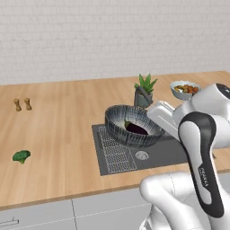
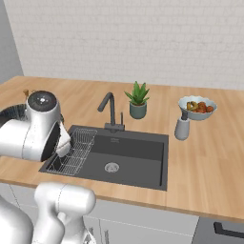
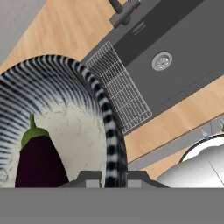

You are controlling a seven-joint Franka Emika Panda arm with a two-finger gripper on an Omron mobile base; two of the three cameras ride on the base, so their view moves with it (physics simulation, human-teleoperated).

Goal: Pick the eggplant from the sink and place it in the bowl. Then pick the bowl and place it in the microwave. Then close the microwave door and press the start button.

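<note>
The bowl hangs in the air above the sink, lifted clear of the worktop. The eggplant lies inside the bowl on its pale inner surface, green stem cap pointing toward the rim. The gripper pinches the bowl's striped rim, one finger inside and one outside, nearly pressed together. The white arm rises from the front edge and bends over the sink. A smaller bowl of colourful food sits near the worktop's back edge, right of a potted plant
</note>
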